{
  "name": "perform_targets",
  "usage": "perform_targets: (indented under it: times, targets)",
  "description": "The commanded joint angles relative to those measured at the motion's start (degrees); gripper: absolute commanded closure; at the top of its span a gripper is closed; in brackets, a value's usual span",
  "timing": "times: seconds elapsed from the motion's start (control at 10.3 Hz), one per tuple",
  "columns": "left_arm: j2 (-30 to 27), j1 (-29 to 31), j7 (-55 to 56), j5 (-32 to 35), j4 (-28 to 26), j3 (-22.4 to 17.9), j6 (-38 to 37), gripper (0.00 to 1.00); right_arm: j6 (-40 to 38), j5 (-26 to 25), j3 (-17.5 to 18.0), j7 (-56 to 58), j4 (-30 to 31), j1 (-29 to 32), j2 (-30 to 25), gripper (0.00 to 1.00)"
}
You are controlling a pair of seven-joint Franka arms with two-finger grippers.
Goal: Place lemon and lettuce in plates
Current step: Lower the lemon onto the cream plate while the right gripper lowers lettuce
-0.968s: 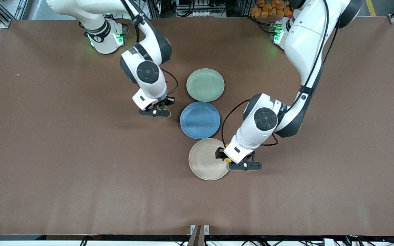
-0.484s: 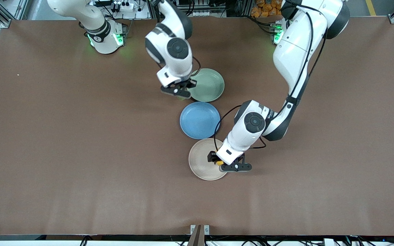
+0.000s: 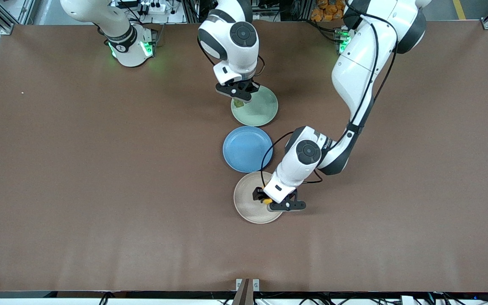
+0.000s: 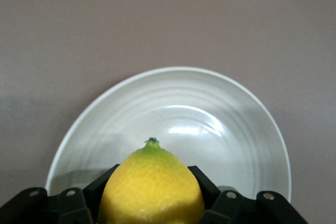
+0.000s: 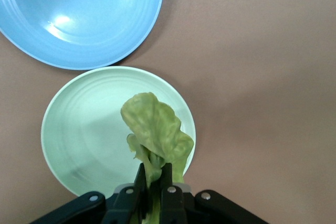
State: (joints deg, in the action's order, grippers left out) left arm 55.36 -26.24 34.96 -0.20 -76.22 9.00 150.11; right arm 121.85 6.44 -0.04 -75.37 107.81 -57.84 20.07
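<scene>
My left gripper [image 3: 267, 201] is shut on the yellow lemon [image 3: 267, 201] and holds it over the beige plate [image 3: 248, 203], toward the rim at the left arm's end. In the left wrist view the lemon [image 4: 151, 187] sits between the black fingers, over the plate [image 4: 220, 124]. My right gripper [image 3: 238, 101] is shut on the crinkled green lettuce [image 3: 239, 103] and holds it over the rim of the mint green plate [image 3: 259, 109]. In the right wrist view the lettuce [image 5: 155, 135] hangs from the fingers over that plate [image 5: 79, 135].
A blue plate [image 3: 246, 148] lies between the mint green plate and the beige plate; it also shows in the right wrist view [image 5: 84, 14]. Brown table [image 3: 79, 178] spreads wide on both ends.
My right gripper has carried the lettuce from beside the blue plate to the mint green plate's rim. My left gripper has moved with the lemon from the beige plate's edge further over it.
</scene>
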Motion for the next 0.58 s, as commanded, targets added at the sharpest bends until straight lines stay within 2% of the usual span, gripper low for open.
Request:
perform_targets:
  times: [0.0, 0.1, 0.19, 0.29, 0.39, 0.48]
  targets:
    - [1.2, -0.8, 0.9, -1.3, 1.5, -0.5, 0.7, 0.56, -0.3, 0.8, -0.6, -2.5, -4.9, -0.8, 4.3, 0.87]
    - [1.2, -0.9, 0.9, -1.3, 1.5, -0.6, 0.7, 0.49, -0.2, 0.8, -0.7, -3.7, -7.1, -0.9, 6.4, 0.87]
    - [1.2, -0.9, 0.6, -1.2, 1.4, -0.7, 0.7, 0.31, -0.2, 0.7, -0.7, -4.8, -8.9, -1.4, 8.0, 0.86]
    - [1.2, -0.9, 0.5, -1.2, 1.4, -0.7, 0.7, 0.26, -0.1, 0.7, -0.7, -4.9, -9.5, -1.7, 8.8, 0.85]
    - [1.2, -1.0, 0.3, -1.1, 1.4, -0.7, 0.7, 0.05, 0.3, 0.7, -0.7, -5.0, -9.5, -1.8, 9.2, 0.8]
    - [1.2, -1.2, 0.1, -0.9, 1.4, -0.7, 0.7, 0.0, 1.3, 0.7, -0.7, -5.3, -9.5, -2.2, 9.9, 0.76]
